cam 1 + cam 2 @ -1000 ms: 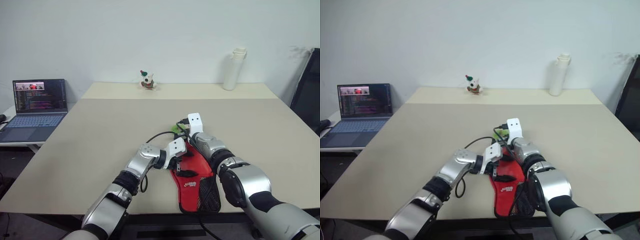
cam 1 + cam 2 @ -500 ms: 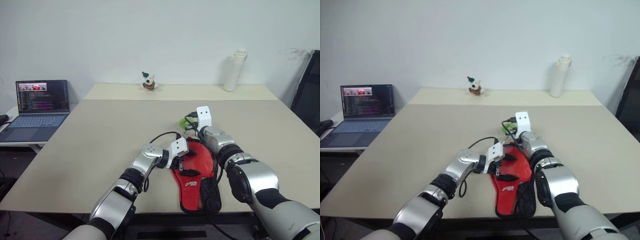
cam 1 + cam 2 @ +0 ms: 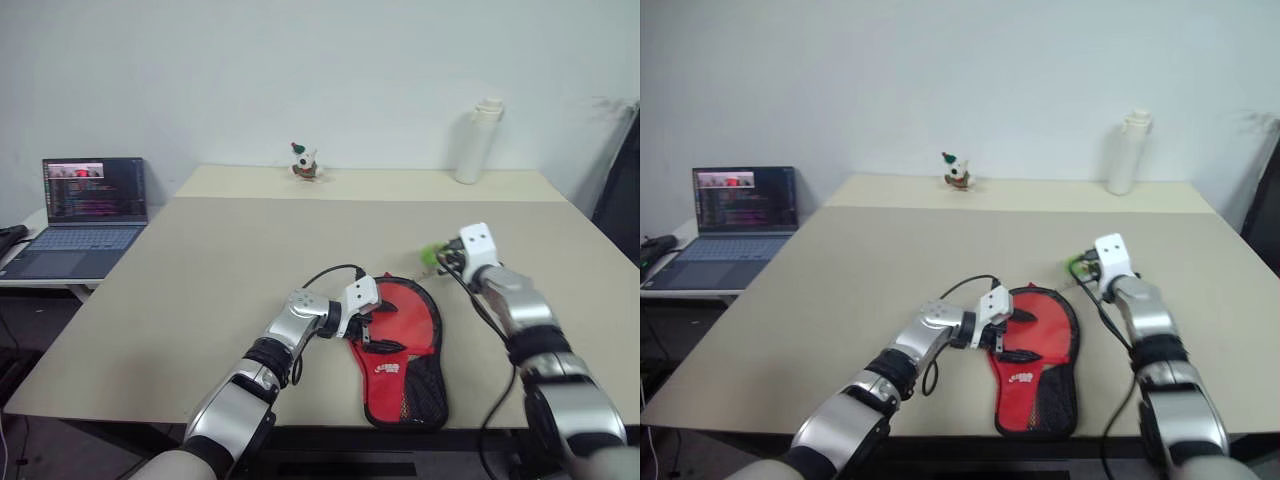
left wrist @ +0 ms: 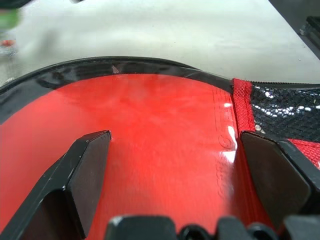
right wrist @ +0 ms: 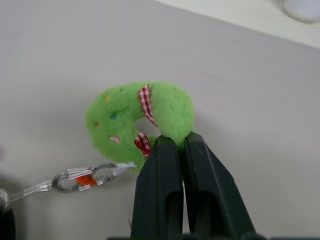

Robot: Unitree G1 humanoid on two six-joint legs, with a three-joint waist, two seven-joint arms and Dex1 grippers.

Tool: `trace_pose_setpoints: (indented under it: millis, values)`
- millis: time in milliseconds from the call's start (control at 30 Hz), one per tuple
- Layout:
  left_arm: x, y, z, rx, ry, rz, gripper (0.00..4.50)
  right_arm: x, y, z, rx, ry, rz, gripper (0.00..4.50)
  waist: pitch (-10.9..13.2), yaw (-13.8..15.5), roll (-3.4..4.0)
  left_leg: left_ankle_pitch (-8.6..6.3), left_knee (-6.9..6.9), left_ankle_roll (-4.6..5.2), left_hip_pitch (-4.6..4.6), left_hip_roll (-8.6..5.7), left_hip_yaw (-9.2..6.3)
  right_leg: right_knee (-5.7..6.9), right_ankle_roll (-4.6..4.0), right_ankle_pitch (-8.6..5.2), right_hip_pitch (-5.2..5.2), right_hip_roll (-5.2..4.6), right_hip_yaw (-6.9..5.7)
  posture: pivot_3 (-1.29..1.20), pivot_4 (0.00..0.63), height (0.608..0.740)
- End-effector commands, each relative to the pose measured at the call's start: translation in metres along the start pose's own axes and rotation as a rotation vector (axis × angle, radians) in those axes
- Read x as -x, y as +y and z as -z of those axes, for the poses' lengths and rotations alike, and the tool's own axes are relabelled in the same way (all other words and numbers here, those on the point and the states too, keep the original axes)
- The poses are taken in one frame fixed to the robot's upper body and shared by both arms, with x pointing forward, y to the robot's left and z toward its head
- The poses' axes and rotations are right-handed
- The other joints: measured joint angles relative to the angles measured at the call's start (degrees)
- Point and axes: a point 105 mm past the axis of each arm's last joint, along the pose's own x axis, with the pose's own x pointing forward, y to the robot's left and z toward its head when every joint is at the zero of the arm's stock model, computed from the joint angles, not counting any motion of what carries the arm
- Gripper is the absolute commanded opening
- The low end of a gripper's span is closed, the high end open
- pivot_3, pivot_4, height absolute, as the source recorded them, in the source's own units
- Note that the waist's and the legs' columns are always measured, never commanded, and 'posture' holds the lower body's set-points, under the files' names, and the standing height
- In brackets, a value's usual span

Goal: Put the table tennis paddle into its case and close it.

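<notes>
left hand (image 4: 170, 165) spread over case (image 3: 400, 345) | right hand (image 5: 180, 145) pinching green charm (image 5: 135, 117) (paddle unseen)

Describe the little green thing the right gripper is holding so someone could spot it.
On the beige table, just beyond the red case, the right gripper pinches a fuzzy green ring charm. Red gingham ribbon and a metal clasp set it apart.

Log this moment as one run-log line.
left gripper: open, fingers astride case | right gripper: shut on green plush charm | charm tethered by clear cord | case flat on table
</notes>
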Motion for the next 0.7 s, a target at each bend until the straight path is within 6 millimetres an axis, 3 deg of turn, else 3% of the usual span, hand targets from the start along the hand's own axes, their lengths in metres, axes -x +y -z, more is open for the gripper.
trace_pose_setpoints:
  millis: [33,133,433,700]
  values:
    - [0.008,-0.009,0.043,0.096,0.135,-0.003,4.50,0.054,-0.013,-0.020,-0.013,-0.035,0.009,0.03,-0.06,0.04,0.09,0.00,-0.03,0.00,-0.02,0.01,0.02,-0.08,0.08,-0.04,0.01,0.00,0.02,0.00,0.150,0.740]
    - [0.007,-0.009,0.043,0.095,0.138,-0.003,4.50,0.093,0.004,-0.002,-0.045,0.056,-0.072,0.03,-0.15,0.02,0.18,-0.01,-0.03,0.01,0.08,0.07,0.06,-0.14,0.21,-0.11,0.08,0.05,0.02,0.00,0.150,0.740]
    - [0.000,-0.009,0.041,0.087,0.134,0.000,4.50,0.185,0.049,0.051,-0.150,0.371,-0.397,0.03,-0.62,0.06,0.12,-0.01,-0.04,0.00,0.12,0.08,0.00,-0.30,0.26,-0.12,0.19,0.06,-0.04,0.00,0.150,0.740]
    - [-0.005,-0.009,0.040,0.079,0.136,-0.007,4.50,0.228,0.072,0.069,-0.184,0.497,-0.602,0.03,-0.95,0.58,0.05,-0.02,-0.02,-0.01,0.12,0.04,0.01,-0.37,0.31,-0.12,0.20,0.02,-0.04,0.00,0.150,0.740]
